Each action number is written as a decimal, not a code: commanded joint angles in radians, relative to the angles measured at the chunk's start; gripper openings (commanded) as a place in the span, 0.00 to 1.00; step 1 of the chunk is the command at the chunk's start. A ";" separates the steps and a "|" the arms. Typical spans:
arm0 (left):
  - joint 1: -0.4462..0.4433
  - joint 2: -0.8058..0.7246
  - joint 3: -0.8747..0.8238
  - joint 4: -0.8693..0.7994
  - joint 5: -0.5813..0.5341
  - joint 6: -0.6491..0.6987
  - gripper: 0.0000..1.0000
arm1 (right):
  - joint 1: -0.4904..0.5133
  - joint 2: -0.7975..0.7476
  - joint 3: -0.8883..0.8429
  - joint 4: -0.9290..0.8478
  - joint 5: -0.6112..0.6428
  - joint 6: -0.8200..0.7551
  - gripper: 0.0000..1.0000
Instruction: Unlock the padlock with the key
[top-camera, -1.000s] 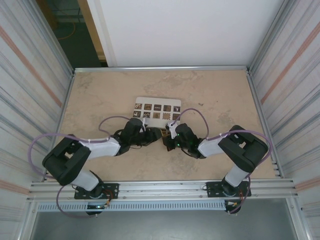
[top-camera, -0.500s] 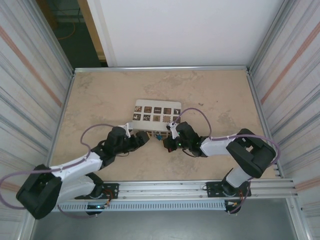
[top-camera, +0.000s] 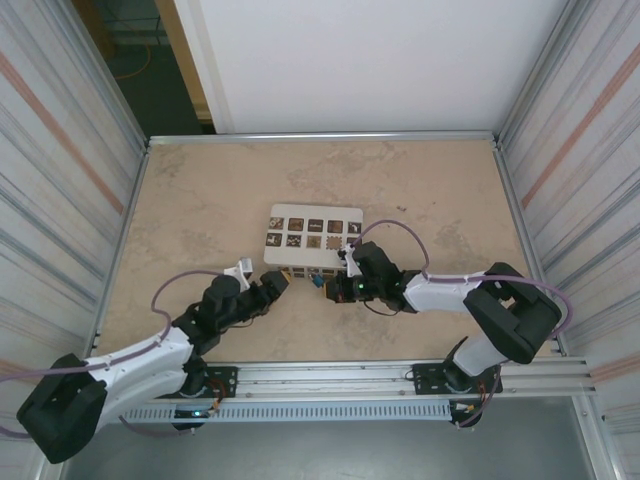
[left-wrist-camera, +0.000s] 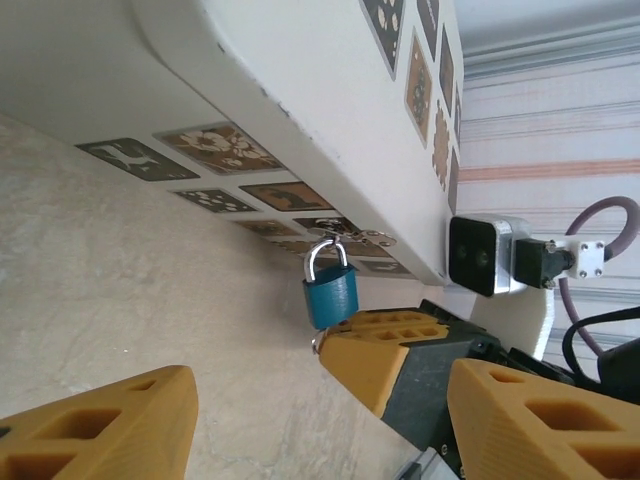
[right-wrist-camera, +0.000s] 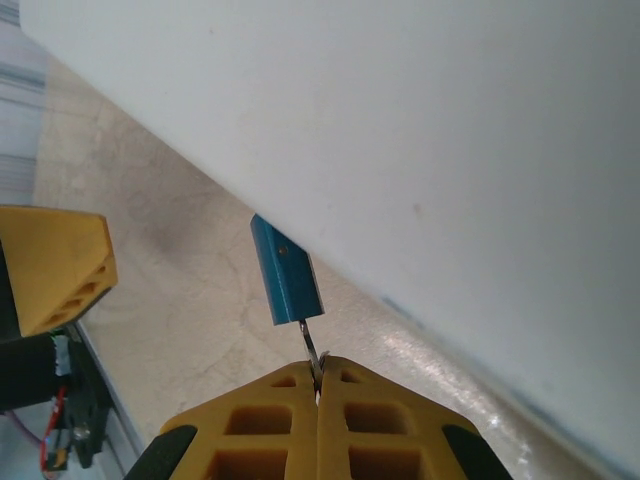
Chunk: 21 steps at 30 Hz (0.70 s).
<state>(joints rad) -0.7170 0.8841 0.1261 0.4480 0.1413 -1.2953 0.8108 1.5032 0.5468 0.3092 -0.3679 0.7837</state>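
The small blue padlock (left-wrist-camera: 330, 295) hangs by its pale shackle from a ring on the side of the white box (left-wrist-camera: 300, 100). In the right wrist view the padlock (right-wrist-camera: 287, 272) has the thin metal key (right-wrist-camera: 309, 347) stuck into its bottom end. My right gripper (right-wrist-camera: 318, 378) is shut on the key's head. From above, the padlock (top-camera: 316, 281) sits just left of my right gripper (top-camera: 331, 288). My left gripper (top-camera: 276, 288) stands open a little to the left of the padlock, touching nothing. In its own view the left gripper (left-wrist-camera: 320, 400) has yellow fingers (left-wrist-camera: 100, 430) spread wide.
The white box (top-camera: 313, 232) with brown square tiles lies mid-table, just behind both grippers. Metal rails edge the table (top-camera: 200, 200) on all sides, with corrugated walls left and right. A yellow finger (right-wrist-camera: 50, 265) of the left gripper appears in the right wrist view.
My left arm has drawn back to the left and toward the near edge, away from the padlock, its jaws wider. The right gripper has stayed at the padlock.
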 joint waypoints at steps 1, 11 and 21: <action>-0.019 0.041 -0.010 0.107 -0.039 -0.052 0.63 | 0.024 -0.020 0.030 -0.017 -0.024 0.104 0.00; -0.036 0.233 0.001 0.314 -0.022 -0.110 0.53 | 0.054 -0.017 0.034 0.015 0.007 0.214 0.00; -0.062 0.375 0.039 0.426 -0.024 -0.132 0.50 | 0.054 -0.018 0.038 0.014 0.007 0.232 0.00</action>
<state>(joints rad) -0.7700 1.2339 0.1406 0.7944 0.1291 -1.4052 0.8536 1.5024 0.5613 0.3355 -0.3447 0.9627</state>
